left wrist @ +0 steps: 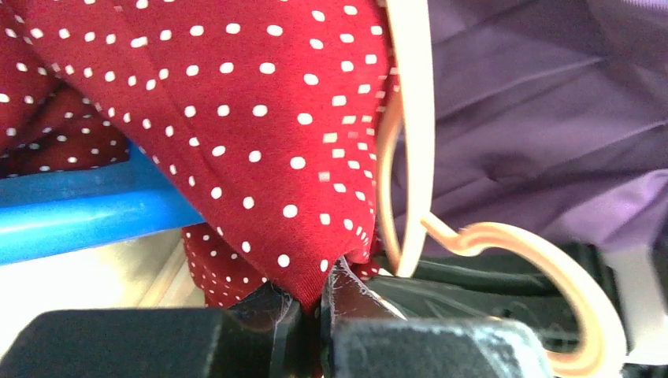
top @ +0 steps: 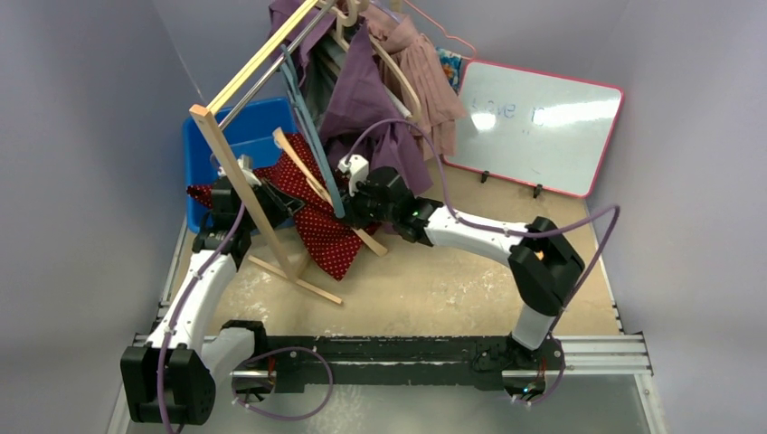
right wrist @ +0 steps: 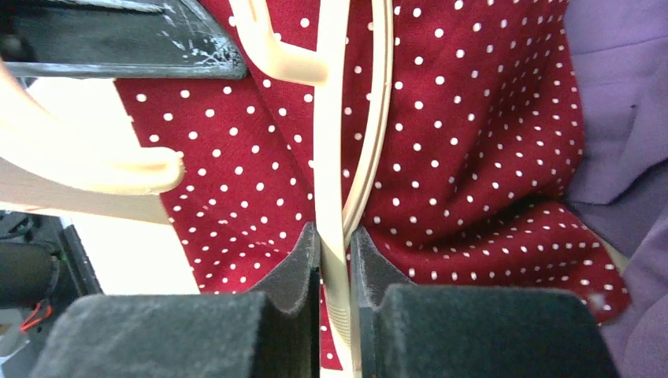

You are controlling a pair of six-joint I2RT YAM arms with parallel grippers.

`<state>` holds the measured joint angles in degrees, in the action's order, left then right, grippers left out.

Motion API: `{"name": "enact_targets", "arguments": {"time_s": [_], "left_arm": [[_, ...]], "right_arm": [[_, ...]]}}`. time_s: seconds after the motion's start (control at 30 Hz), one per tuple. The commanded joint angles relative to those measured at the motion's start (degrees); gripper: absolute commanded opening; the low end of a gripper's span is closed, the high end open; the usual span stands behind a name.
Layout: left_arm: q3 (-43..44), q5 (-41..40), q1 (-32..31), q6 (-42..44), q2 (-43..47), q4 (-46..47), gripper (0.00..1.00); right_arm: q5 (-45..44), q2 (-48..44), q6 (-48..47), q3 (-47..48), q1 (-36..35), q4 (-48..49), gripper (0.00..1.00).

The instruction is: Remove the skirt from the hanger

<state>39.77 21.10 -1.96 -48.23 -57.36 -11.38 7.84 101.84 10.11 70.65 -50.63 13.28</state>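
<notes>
Both pincers are gripping something. The left pincer point(left wrist: 315, 305) is pinching nearly shut on a fold of the red, white-dotted skirt point(left wrist: 260, 118). The right pincer point(right wrist: 335, 252) is pressing its two padded jaws against either side of a thin arm of the cream hanger point(right wrist: 331, 118).

From above, a tan table point(top: 452, 280) is carrying everything. A pink-framed whiteboard point(top: 534, 127) is leaning at the far right. A wooden clothes rack point(top: 237, 172) is standing tilted at the far left, with a blue bin point(top: 249, 131) sitting behind it. Purple garments point(top: 362, 99) are hanging from the rack's rail.

The skirt is hanging low between the two arms, in front of the purple garments. One part is draping over the blue bin's rim and its lower edge is reaching down toward the table. The hanger is lying against the skirt's cloth, its curved hook showing beside the left pincer in the left wrist view.
</notes>
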Motion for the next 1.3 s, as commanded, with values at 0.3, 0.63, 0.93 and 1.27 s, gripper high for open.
{"name": "enact_targets", "arguments": {"time_s": [0.3,0.63,0.93,1.27], "left_arm": [[8.81,-23.32,0.02,8.57,12.61,-12.8,0.0],[15.78,-49.03,0.02,8.37,20.58,-23.1,0.0],[18.98,-60.6,0.0,5.7,23.51,-25.86,0.0],[32.13,-56.56,0.02,2.87,13.79,-21.73,0.0]], "right_arm": [[-14.15,-11.17,6.27,-1.32,0.53,-5.03,0.0],[-17.61,-10.82,8.46,-2.05,2.79,-8.68,0.0],[-15.44,-14.41,6.91,-6.33,3.04,-4.76,0.0],[-12.0,-16.04,5.33,-7.53,3.05,-2.71,0.0]]}}
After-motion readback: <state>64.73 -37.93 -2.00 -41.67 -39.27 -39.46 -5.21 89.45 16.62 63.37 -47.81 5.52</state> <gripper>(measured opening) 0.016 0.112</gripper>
